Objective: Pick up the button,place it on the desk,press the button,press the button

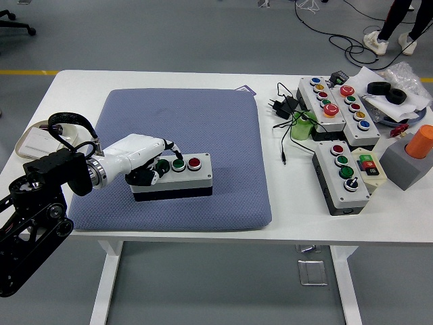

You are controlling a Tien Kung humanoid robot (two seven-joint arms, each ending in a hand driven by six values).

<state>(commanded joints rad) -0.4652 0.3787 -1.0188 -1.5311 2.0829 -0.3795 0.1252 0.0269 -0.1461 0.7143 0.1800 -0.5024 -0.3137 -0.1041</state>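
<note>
The left arm (37, 203) is built from black, blocky segments with open lattice-like bracing on the lower link. A black cable (67, 125) is looped above the forearm at roughly 12 o'clock of the wrist. A silver ribbed metal ring (100, 172) is fitted at the wrist. The left hand (142, 160) is covered by a glossy white shell, and its fingers (161, 169) are finished with black joints and tips.

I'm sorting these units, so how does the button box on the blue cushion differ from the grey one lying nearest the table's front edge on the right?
The white three-button box on the cushion lies crosswise under the left hand; the grey box on the right lies lengthwise on the bare white table, untouched. Both have a red and a green button.
</note>
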